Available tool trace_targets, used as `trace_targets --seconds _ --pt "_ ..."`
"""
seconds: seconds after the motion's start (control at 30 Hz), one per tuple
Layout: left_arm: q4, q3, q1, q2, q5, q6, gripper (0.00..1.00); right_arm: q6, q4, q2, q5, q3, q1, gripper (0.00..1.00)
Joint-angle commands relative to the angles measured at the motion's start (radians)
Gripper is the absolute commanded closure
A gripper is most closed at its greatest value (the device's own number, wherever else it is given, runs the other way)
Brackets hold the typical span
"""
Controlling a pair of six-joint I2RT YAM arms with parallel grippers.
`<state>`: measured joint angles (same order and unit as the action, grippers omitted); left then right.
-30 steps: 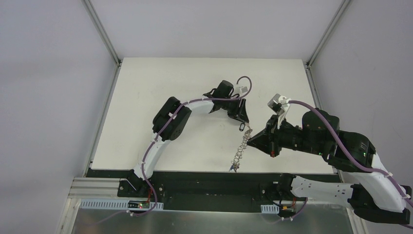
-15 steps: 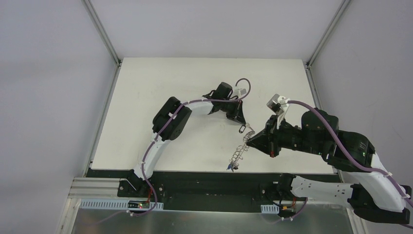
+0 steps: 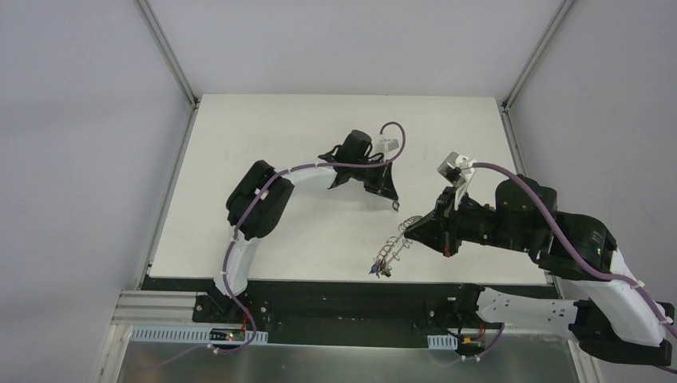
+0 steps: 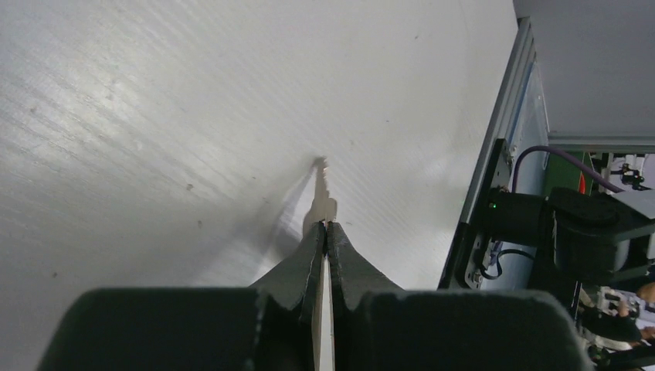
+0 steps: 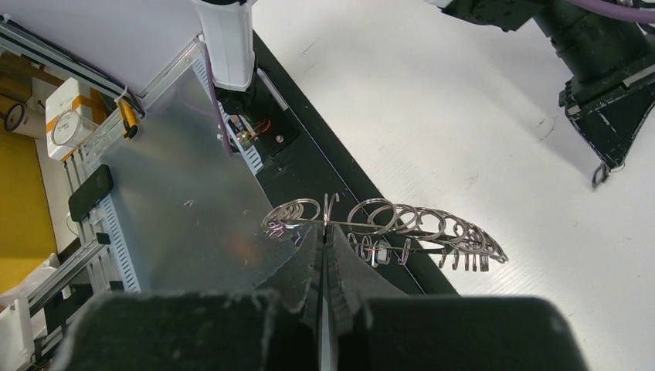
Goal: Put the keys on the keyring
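**Around the work area: surface, walls and bench edge**

The white surface (image 3: 239,159) lies under the left end effector (image 3: 393,201) and the right end effector (image 3: 409,229). In the left wrist view it shows fine lines and a few small dark specks. Grey walls (image 3: 80,159) stand on three sides, well apart from both end effectors, with aluminium posts (image 3: 166,49) at the two back corners. On the near side of the right end effector a black strip (image 3: 335,291) borders the surface. Beyond it comes a shiny metal sheet (image 3: 319,363) with white slotted cable ducts (image 3: 172,335). In the right wrist view, left of the end effector, a white box (image 5: 68,116) with orange parts and a flat black device (image 5: 89,193) lie near a yellow area (image 5: 23,216).
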<state>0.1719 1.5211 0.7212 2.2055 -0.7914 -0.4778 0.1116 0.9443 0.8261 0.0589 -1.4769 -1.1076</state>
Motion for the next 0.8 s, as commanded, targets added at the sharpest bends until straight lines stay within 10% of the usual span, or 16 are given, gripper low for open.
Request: trace_targets --seconds 0.0,0.77 --pt "0.045 -0.067 0.010 -0.220 0.032 0.086 1.00 -0.025 -0.006 0.011 0.021 -0.069 -0.001 1.00" --pt "-0.239 -0.310 0.010 -1.028 0.119 0.381 1.00 -0.179 0.012 0.124 0.309 -0.143 -0.001 1.00"
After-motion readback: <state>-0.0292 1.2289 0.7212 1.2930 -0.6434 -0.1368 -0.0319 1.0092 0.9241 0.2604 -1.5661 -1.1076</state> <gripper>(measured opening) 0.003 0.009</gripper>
